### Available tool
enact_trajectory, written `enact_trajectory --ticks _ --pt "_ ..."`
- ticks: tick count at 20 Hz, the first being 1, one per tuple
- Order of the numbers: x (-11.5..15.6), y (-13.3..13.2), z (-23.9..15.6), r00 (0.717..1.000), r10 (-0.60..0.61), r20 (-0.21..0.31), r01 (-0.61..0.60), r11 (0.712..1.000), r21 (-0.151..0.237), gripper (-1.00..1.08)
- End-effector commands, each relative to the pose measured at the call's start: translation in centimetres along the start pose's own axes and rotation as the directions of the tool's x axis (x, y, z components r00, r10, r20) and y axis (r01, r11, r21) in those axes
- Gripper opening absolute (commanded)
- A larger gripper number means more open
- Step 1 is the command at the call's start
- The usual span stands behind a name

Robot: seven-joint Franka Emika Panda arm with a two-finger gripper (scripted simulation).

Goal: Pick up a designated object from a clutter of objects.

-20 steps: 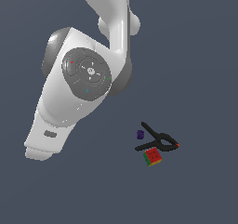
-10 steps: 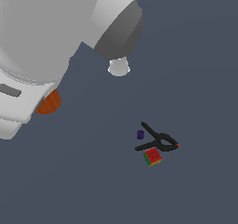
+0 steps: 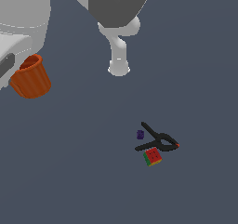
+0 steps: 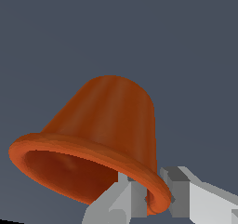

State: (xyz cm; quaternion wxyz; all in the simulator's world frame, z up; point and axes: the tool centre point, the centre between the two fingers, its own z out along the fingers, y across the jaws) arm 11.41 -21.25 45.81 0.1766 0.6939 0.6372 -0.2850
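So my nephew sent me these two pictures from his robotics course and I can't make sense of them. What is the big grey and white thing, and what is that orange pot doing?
These are simulator renders, not photos. The big grey and white shape is a robot arm, seen very close in the exterior view. The other picture comes from a camera on the arm's wrist. The orange pot is a small ribbed cup, and the arm's pincer grips its rim, one finger inside and one outside. On the dark floor lie a black clamp, a red and green cube and a tiny purple block, close together and away from the cup.
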Motion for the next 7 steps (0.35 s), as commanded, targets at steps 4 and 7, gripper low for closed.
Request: enact_trajectory --ticks 4,7 --pt "-0.8 -0.11 -0.96 1.0 0.001 0.002 -0.001 1.0 0.0 -1.0" --pt "-0.89 -0.12 -1.06 1.0 0.001 0.002 -0.001 1.0 0.0 -1.0"
